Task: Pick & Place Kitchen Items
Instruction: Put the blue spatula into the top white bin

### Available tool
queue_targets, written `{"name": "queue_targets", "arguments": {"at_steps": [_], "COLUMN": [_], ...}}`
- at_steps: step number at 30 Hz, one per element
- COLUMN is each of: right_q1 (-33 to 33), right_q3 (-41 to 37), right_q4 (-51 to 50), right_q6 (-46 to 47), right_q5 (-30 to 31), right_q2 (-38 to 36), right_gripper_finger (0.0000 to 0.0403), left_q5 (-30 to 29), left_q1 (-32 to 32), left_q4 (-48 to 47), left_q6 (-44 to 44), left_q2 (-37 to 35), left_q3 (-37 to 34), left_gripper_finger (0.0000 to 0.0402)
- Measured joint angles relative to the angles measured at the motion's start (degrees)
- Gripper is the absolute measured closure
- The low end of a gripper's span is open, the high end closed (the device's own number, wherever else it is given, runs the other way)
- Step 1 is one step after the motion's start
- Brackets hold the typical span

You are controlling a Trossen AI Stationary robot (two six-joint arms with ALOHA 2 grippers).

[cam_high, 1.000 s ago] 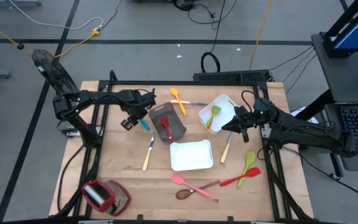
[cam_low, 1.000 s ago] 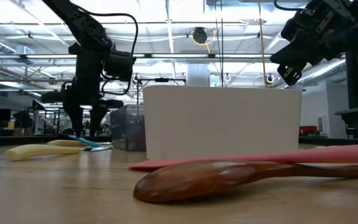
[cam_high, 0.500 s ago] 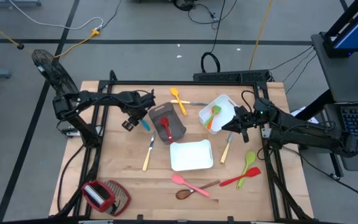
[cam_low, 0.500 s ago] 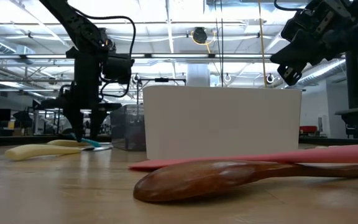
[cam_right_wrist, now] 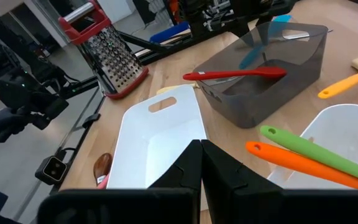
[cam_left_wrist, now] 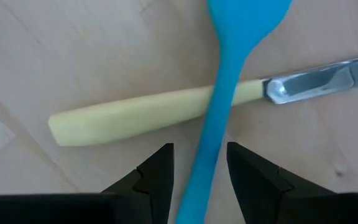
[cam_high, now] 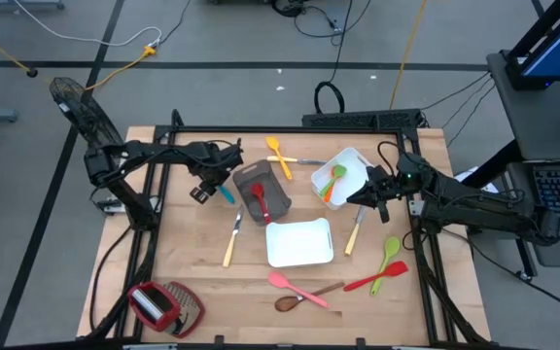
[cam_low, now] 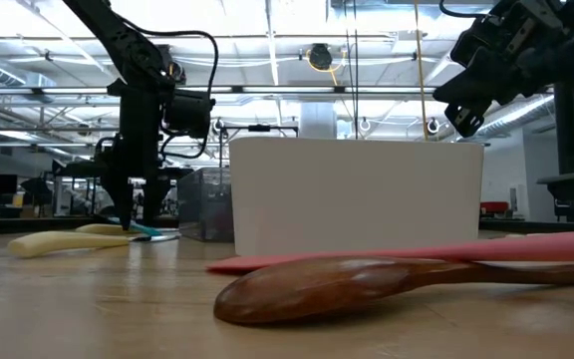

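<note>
Left claw [cam_left_wrist: 197,171] low over the desk [cam_high: 192,262], fingers [cam_left_wrist: 157,174] spread apart on both sides of the blue spoon's [cam_left_wrist: 225,93] handle, not squeezing it. Blue spoon lying flat, crossing over a pale-handled knife [cam_left_wrist: 166,112] just ahead of the claw. Grey bin [cam_high: 261,192] with a red spoon [cam_high: 259,202] inside, right beside that claw. Right claw [cam_high: 363,194] up in the air by the far white tray [cam_high: 353,165], fingers [cam_right_wrist: 188,165] pressed tight together, holding nothing. Green spoon [cam_right_wrist: 316,152] and orange spoon [cam_right_wrist: 297,163] resting in that tray, just next to it.
</note>
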Motion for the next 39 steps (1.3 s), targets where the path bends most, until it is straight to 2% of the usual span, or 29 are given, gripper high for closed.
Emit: {"name": "queue_targets", "arguments": {"at_steps": [9,24,27,35,39], "right_q1": [-0.07,-0.09,-0.09,-0.09,-0.09], "right_q3": [0.00,0.00,0.00,0.00,0.00], "right_q4": [-0.04,-0.02,-0.02,-0.02,-0.02], "right_q6": [0.48,1.38,1.36,1.33,1.33], "right_q5": [0.28,0.43,0.43,0.43,0.43], "right_q2": [0.07,0.07,0.07,0.09,0.09], "right_gripper_finger": [0.0403,0.0403,0.0403,0.0403,0.0403], "left_q5": [0.01,0.22,0.03,-2.02,-3.39], "left_q1": [-0.04,-0.43,-0.77,-2.60,-3.71], "left_q4": [1.78,1.51,1.29,0.82,0.75], "left_q6": [0.26,1.68,1.52,-0.56,-2.96], "left_q2": [3.94,4.23,4.17,4.19,3.47], "left_q3": [0.27,0.11,0.08,0.03,-0.14], "left_gripper_finger": [0.0250,0.0254,0.0278,0.0379,0.0385]}}
